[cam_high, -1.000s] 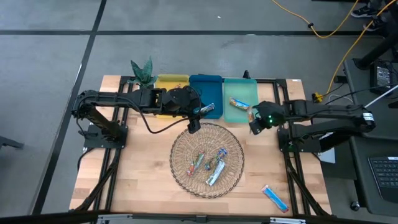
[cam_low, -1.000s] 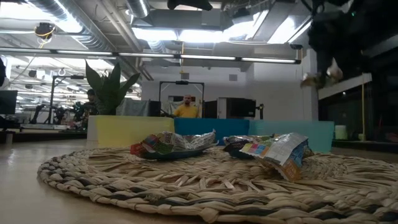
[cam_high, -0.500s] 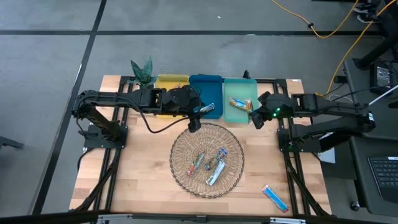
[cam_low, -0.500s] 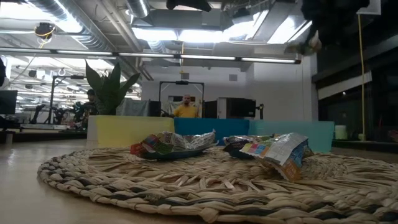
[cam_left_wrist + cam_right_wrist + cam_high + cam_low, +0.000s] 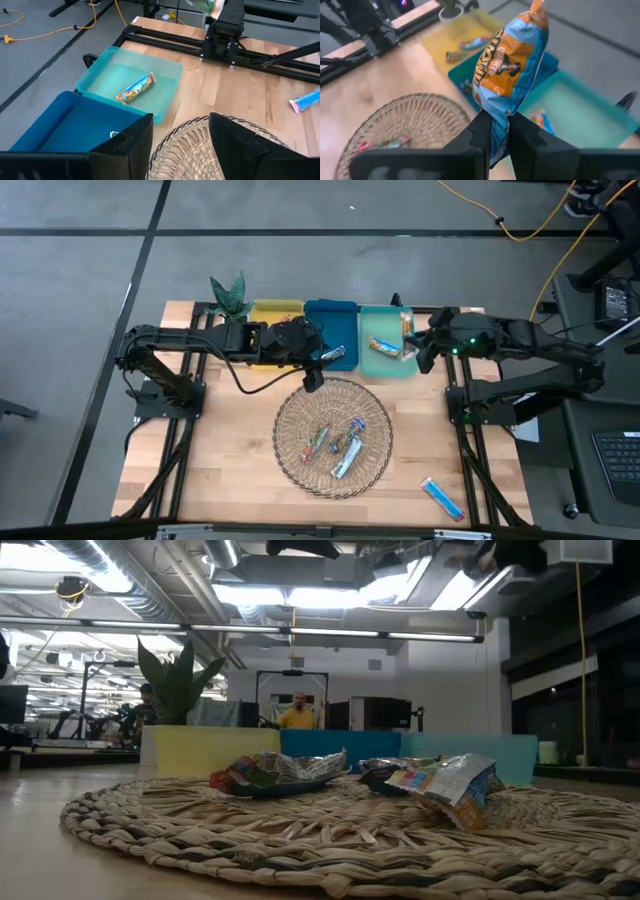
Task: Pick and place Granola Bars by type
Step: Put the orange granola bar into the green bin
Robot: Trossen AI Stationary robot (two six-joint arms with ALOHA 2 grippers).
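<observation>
Three trays stand in a row at the far edge of the table (image 5: 240,480): a yellow tray (image 5: 272,311) on the left, a blue tray (image 5: 330,315) in the middle, a teal tray (image 5: 385,325) on the right. The teal tray holds one bar (image 5: 136,88). The blue tray has a bar (image 5: 334,354) at its near edge; the yellow tray shows another in the right wrist view. Nearer, the round basket (image 5: 300,448) holds several bars (image 5: 347,445). A blue bar (image 5: 441,498) lies alone on the table, near right.

The right pincer (image 5: 496,131) is clamped narrow on an orange-and-blue bar (image 5: 512,60), held up over the teal tray's right edge. The left pincer (image 5: 180,137) is part open and empty, above the basket's far rim by the blue tray.
</observation>
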